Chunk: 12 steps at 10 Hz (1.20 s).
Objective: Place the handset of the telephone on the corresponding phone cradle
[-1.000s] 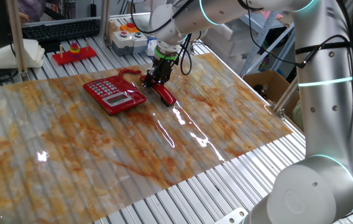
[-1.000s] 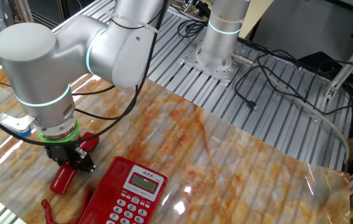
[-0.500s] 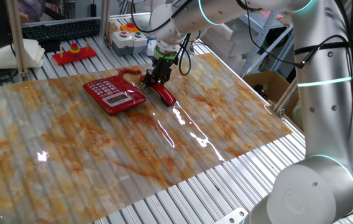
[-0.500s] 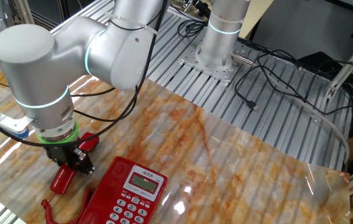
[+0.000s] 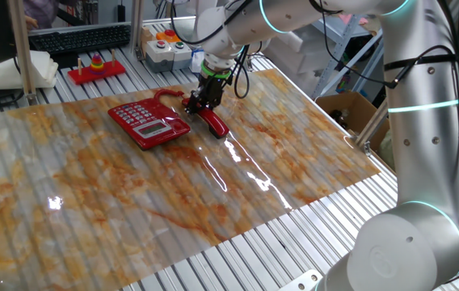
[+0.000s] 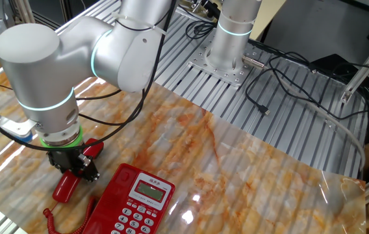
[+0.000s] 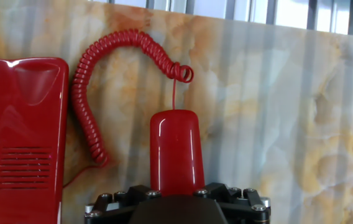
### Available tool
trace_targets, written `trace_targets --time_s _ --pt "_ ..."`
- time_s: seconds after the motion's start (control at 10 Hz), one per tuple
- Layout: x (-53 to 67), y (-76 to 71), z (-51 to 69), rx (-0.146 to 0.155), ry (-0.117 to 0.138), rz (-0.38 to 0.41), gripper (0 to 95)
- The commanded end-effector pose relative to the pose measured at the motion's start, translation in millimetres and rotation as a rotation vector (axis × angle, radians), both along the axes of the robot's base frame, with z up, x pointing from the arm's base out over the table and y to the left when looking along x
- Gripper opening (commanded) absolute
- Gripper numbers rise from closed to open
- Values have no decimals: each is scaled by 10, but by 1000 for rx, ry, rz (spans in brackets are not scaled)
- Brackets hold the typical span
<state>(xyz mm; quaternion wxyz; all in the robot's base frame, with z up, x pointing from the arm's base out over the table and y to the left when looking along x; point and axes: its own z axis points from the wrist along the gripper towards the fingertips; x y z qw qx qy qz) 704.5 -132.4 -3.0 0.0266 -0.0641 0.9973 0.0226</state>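
The red handset (image 5: 216,125) lies on the marbled mat just right of the red telephone (image 5: 149,122), its coiled cord (image 7: 88,93) looping back to the base. My gripper (image 5: 201,105) is down over the handset's middle and shut on it. In the other fixed view the gripper (image 6: 74,172) straddles the handset (image 6: 64,188) beside the telephone (image 6: 139,205). In the hand view the handset (image 7: 175,149) runs up from between the jaws (image 7: 175,196). The phone cradle (image 7: 30,124) is the bare red strip beside the keypad, with nothing on it.
A red tray with stacking rings (image 5: 96,69) and a button box (image 5: 165,44) stand behind the mat. A keyboard (image 5: 80,36) is at the far left. A cardboard box (image 5: 347,109) sits off the right edge. Cables (image 6: 288,84) lie by the arm's base.
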Motion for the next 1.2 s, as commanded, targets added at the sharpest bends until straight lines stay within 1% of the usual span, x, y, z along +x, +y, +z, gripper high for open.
trace_targets --time_s 0.1,0.2,0.4,0.7,0.8,0.9,1.0,1.1,1.2 --pt "-2 2 4 2 6 1 760" --pt "-1 2 4 1 7 1 760" --pt "-1 3 4 0 12 13 0" --pt "-1 3 0 -5 12 11 0" --pt "1 1 10 -21 15 15 0" --pt "2 1 17 -24 15 20 0" --pt "2 2 18 -14 19 16 0" --pt "3 7 28 -3 27 -7 0" --pt "2 10 44 -1 28 -11 0"
